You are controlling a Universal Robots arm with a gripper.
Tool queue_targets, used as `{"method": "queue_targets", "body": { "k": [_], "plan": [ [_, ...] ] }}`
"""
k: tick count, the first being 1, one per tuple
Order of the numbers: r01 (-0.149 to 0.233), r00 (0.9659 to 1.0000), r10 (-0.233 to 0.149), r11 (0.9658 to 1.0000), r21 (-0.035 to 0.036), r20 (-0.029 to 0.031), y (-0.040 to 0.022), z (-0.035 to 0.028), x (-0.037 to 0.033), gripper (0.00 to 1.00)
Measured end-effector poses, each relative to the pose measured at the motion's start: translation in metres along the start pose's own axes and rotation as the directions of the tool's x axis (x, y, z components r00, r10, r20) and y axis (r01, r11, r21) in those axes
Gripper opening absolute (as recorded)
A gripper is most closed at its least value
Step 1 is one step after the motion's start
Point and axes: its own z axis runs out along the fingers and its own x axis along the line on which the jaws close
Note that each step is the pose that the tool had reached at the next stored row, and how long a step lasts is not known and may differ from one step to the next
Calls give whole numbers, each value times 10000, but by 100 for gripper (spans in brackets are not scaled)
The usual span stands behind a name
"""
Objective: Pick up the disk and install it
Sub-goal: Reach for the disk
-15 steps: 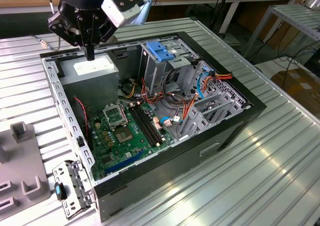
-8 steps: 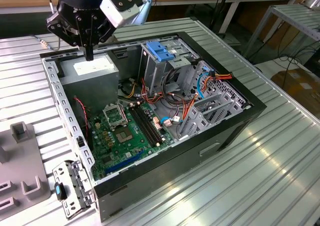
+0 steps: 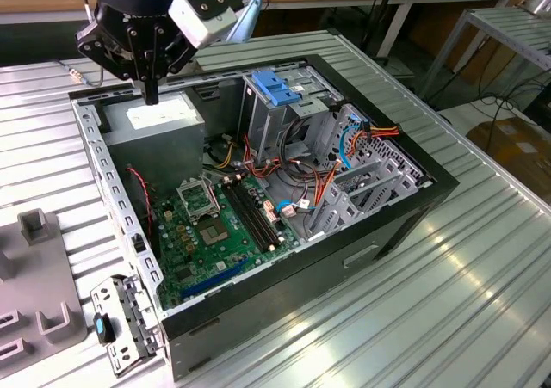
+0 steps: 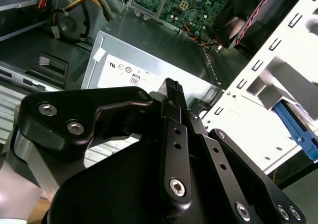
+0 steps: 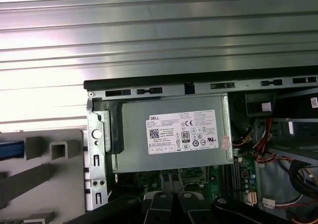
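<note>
gripper (image 3: 151, 97) hung over grey box with white sticker (image 3: 159, 123), at 10 o'clock corner of open computer case (image 3: 362, 250) in exterior view. fingers pressed together, nothing between them. blue strip (image 5: 11, 150) lay on grey holder (image 5: 49, 184) beside case in first wrist view; could not tell whether it belonged to disk.

The computer case (image 3: 344, 259) lies open on its side in the middle of the worktop (image 3: 465, 311). Inside it, the power supply (image 3: 159, 121) sits in the corner toward the worktop's far edge, at the exterior view's left. The drive cage (image 3: 280, 104) stands near it, toward the exterior view's right, and the motherboard (image 3: 207, 233) lies on the case floor in front of both. The end effector (image 3: 151, 91) hangs above the power supply. A fixture plate (image 3: 34, 276) lies outside the case, by the worktop's edge at the exterior view's left.
</note>
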Motion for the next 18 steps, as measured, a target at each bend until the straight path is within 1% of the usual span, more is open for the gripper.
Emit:
{"method": "queue_targets", "body": {
  "k": [18],
  "plan": [
    [0,10000,0,10000,0,-2,-5,-1,62,11]
  ]
}}
